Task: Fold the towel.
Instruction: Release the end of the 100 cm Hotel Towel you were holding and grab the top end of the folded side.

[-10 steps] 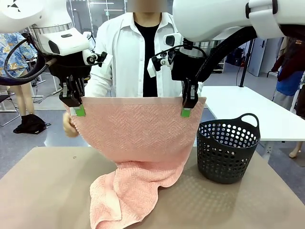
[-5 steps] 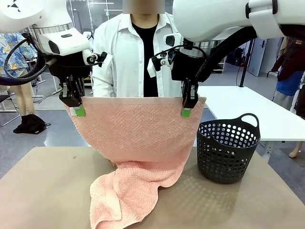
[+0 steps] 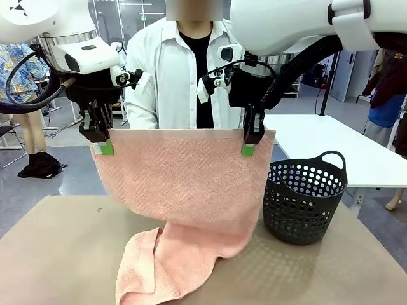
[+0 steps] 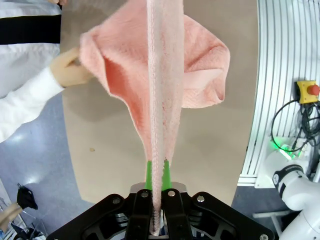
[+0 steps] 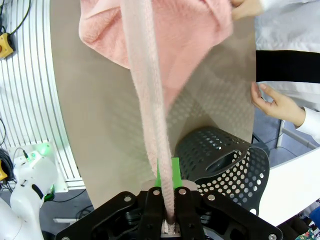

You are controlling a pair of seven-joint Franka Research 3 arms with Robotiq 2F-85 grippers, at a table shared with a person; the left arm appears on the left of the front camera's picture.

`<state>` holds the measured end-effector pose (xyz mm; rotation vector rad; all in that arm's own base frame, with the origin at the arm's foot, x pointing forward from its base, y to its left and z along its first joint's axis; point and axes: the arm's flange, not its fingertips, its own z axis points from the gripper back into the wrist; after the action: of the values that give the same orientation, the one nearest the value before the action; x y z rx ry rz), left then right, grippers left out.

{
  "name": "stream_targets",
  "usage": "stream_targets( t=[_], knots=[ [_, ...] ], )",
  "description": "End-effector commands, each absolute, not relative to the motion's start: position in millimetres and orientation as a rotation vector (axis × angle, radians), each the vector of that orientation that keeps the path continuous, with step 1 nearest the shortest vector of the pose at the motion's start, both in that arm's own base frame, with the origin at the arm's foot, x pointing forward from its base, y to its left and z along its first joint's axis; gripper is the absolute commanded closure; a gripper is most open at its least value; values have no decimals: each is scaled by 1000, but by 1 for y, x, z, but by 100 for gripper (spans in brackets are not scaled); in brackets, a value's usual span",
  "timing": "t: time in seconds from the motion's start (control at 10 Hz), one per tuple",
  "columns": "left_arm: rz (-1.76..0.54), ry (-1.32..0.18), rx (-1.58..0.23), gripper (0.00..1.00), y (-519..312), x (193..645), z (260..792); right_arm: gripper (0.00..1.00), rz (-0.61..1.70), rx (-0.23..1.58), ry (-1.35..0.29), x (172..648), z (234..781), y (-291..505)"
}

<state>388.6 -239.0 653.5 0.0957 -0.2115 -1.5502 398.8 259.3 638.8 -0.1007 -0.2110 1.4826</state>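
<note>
Table: tan, carrying the towel's heaped lower end. Towel: salmon-pink, hung taut by its top band, probably spread this way for folding. Basket: black, perforated, just beside the towel's right edge; may snag it. Left gripper, right gripper: each pinching one top corner. Person's hand: touching the towel's far hanging edge.

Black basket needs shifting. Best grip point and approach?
Take the basket by the loop handle on its far-right rim, from above. The handle stands up clear of the rim with a gap beneath and is likely narrow enough for the jaws. The round perforated wall looks too wide.
</note>
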Motion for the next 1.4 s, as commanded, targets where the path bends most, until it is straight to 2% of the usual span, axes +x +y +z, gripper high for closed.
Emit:
stream_targets(
  t=[0.0, 1.3],
  knots=[
    [-1549, -211, 96, 100, -239, 389, 653, 100, 1481, -106, -210, 399, 639, 260],
    [-1549, -211, 96, 100, -239, 389, 653, 100, 1481, -106, -210, 399, 639, 260]
  ],
)
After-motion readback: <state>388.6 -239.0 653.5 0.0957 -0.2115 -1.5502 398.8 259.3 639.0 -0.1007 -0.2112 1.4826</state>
